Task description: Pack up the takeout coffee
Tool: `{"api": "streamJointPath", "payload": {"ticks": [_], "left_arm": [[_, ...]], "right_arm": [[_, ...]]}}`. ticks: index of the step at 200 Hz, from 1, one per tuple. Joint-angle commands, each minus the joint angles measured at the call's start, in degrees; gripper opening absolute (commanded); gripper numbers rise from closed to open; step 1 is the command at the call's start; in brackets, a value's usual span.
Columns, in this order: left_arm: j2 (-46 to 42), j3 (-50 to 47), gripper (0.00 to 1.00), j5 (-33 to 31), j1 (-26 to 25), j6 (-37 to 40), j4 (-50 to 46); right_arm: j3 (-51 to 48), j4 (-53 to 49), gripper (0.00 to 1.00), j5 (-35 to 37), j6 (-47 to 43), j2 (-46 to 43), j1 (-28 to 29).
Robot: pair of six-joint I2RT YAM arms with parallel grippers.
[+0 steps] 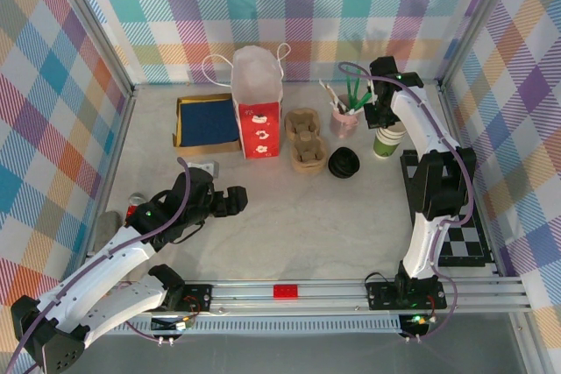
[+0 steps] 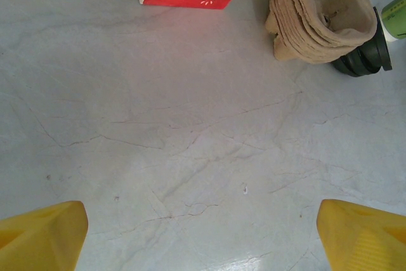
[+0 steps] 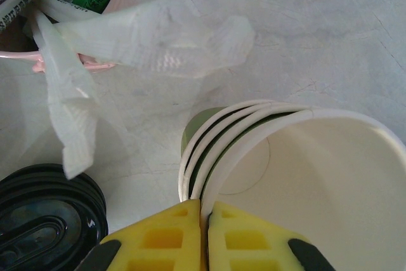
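Grey marbled tabletop (image 1: 307, 243): I am peeling off the takeout coffee cup (image 3: 317, 169).
Past the red bag (image 1: 259, 124), at the rear right, I am pinching that top cup's rim on the cup stack (image 1: 387, 143) beside the black lids (image 1: 344, 162). The right gripper (image 3: 203, 206) is clamping its wall, and the left gripper (image 2: 200, 220) is hanging wide open over bare tabletop. By my judgement, the next move calls for a straight lift freeing one cup, then lidding and bagging.
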Motion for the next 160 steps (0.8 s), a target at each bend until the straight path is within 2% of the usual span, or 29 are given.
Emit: {"api": "streamJointPath", "payload": {"ticks": [1, 160], "left_arm": [[-0.8, -0.2, 0.93, -0.8, -0.6, 0.4, 0.3], [-1.9, 2.9, 0.93, -1.2, -0.6, 0.8, -1.6]], "right_arm": [[1.7, -1.6, 0.09, 0.8, -0.2, -0.3, -0.2], [11.3, -10.5, 0.03, 4.8, 0.1, -3.6, 0.6]]}}
